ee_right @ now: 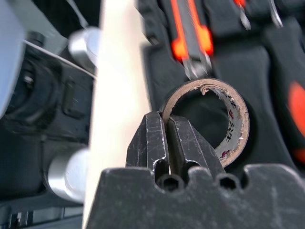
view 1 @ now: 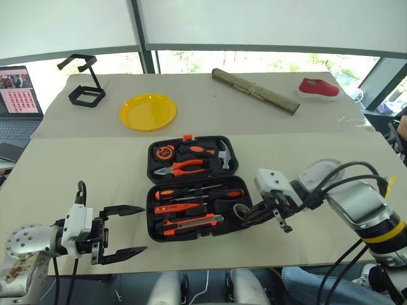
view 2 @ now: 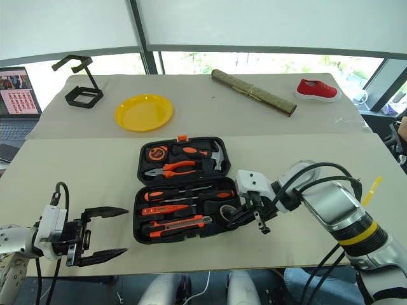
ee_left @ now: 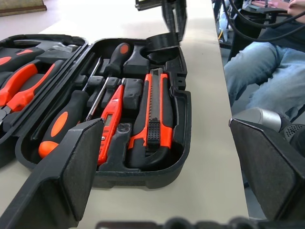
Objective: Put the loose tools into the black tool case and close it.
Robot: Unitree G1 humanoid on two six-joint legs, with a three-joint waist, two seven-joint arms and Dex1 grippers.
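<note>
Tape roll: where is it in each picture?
Left eye view: tape roll in the black tool case's near right corner, pinched by the right claw.
Right eye view: same corner.
Left wrist view: in the case's corner beyond the utility knife, roll at.
Right wrist view: centre, its wall pinched in the claw.
Shared landmark: the case.

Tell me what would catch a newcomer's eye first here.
The open black tool case, mid-table, stands out with its orange-handled tools slotted inside. At its right end, the right end effector is shut on the wall of a small grey tape roll. The left end effector hangs wide open off the case's left, and a yellow plate sits behind.
</note>
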